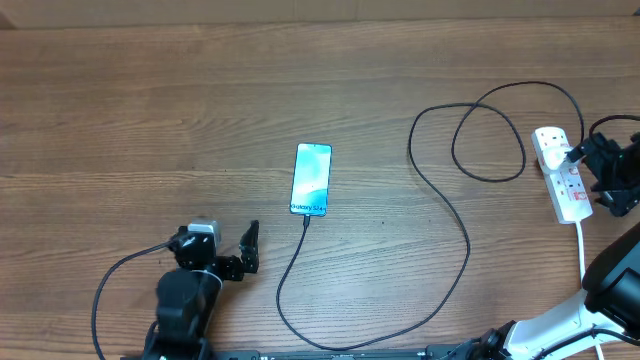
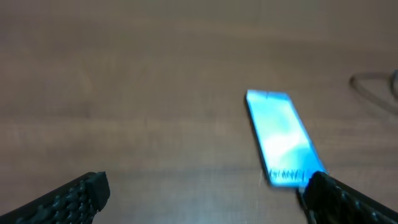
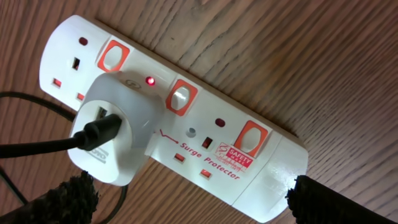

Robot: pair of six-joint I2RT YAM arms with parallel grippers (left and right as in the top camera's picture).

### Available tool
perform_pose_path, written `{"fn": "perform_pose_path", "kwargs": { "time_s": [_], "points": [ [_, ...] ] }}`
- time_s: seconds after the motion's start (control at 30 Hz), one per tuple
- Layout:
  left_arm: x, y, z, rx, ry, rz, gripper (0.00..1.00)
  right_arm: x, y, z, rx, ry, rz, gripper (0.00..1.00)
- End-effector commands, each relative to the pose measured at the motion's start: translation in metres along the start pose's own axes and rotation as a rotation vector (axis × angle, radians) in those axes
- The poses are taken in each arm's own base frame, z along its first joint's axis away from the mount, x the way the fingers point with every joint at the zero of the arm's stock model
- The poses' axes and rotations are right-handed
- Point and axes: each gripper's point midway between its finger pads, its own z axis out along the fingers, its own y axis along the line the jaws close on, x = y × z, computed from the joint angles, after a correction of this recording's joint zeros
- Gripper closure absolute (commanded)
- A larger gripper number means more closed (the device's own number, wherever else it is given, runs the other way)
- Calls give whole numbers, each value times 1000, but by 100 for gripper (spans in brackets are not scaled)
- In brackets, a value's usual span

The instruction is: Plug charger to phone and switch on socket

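Note:
The phone point(image 1: 311, 179) lies flat mid-table with its blue screen lit; the left wrist view shows the phone point(image 2: 283, 137) blurred, just ahead of the right finger point(image 2: 348, 202). The charger point(image 1: 467, 240), a thin black cable, runs from the phone's near end, where its tip point(image 1: 305, 222) meets the phone, loops right and up to the socket point(image 1: 560, 175). My left gripper point(image 1: 222, 240) point(image 2: 202, 193) is open and empty, near-left of the phone. My right gripper point(image 1: 592, 170) point(image 3: 202, 199) hangs open over the socket point(image 3: 186, 124), holding nothing. A white adapter point(image 3: 118, 134) sits in it, with a red light point(image 3: 150, 81) lit.
The socket's white lead point(image 1: 582, 250) runs toward the near right, beside the right arm's white base point(image 1: 560, 325). A black wire point(image 1: 110, 290) curves off the left arm. The charger's loops point(image 1: 490, 140) lie left of the socket.

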Motion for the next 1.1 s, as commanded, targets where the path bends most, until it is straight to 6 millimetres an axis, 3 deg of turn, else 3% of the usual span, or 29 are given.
{"fn": "perform_pose_path", "kwargs": {
  "time_s": [0.0,0.17,0.37,1.07],
  "points": [
    [-27,4,-9,-35,-127,146,0,-4,4,-3,-10,-14,-12,0],
    [-55,8,-23,-68,-259,217,0,-4,4,-3,-11,-14,-12,0],
    [-55,19,-24,-118,-254,213,0,-4,4,-3,-10,-14,-12,0],
    [-56,18,-24,-110,-256,234,0,-4,4,-3,-10,-14,-12,0]
  ]
}}
